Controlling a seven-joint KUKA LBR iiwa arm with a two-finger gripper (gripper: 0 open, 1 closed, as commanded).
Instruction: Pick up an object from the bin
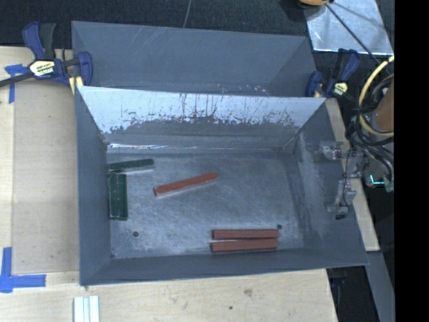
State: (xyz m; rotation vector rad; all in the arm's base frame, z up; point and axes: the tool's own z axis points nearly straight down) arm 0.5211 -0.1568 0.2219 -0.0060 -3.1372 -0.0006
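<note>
can't tell if the gripper (343,182) is open, we'd square it across the brown bar (186,184) at the centre of the bin (201,62)

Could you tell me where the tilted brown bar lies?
In the camera view, the tilted brown bar lies left of centre on the bin floor, just right of the green bars and up-left of the brown pair.

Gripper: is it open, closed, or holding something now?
Gripper: cannot be told whether open or closed; it hangs at the right wall of the bin.
</note>
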